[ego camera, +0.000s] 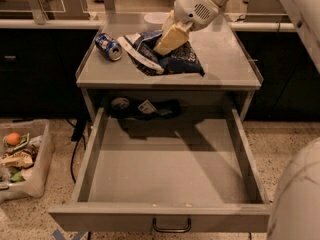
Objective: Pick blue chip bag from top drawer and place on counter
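On the floor at the far left stands a clear plastic bin (pixel 22 161) holding food scraps and wrappers. To its right is the grey metal worktop (pixel 225 54), and on its left part a small blue soda can (pixel 108 46) lies on its side, just beside the chip bag (pixel 181 62) but apart from it. The chip bag, dark blue and crumpled with a white strip along its left edge, sits over the middle of the worktop, towards the front edge; whether it rests on the surface or hangs just above it cannot be told. The gripper (pixel 164 47) comes down from the upper right, and its tan fingers (pixel 171 36) are clamped on the top of the chip bag. Behind the gripper, at the back of the worktop, a white bowl (pixel 156 18) shows in part. Below the worktop the drawer (pixel 165 171) is pulled wide open towards the camera, its loop handle (pixel 171 227) at the middle of the front panel. The white arm (pixel 300 9) runs off to the upper right.
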